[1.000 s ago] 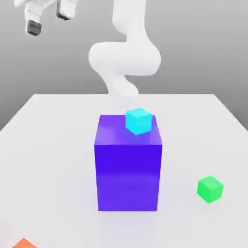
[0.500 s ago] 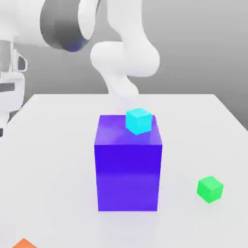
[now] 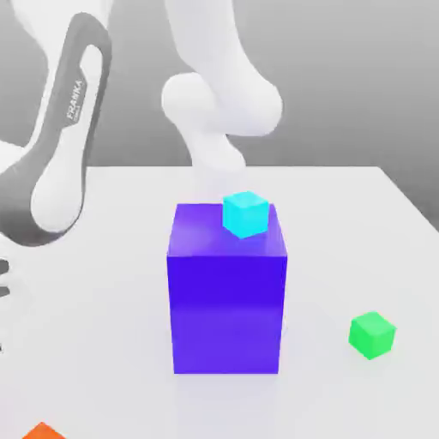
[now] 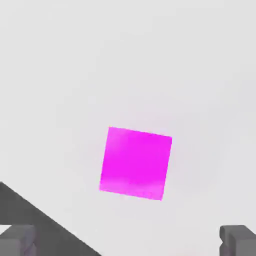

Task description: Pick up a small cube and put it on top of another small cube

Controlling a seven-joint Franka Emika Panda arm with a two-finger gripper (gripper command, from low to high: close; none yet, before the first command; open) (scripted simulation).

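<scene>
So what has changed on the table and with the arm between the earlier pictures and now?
The arm swung down at the exterior view's left, from high above to low near the table. The open gripper hangs over the magenta cube, holding nothing. The cyan cube, blue-violet block, green cube and orange cube stayed put.

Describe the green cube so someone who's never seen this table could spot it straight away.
Start at the big blue-violet block in the middle of the white table. The green cube sits on the tabletop, apart from it, toward the exterior view's right. It is far smaller than the block, and unlike the cyan cube, it lies on the table.
</scene>
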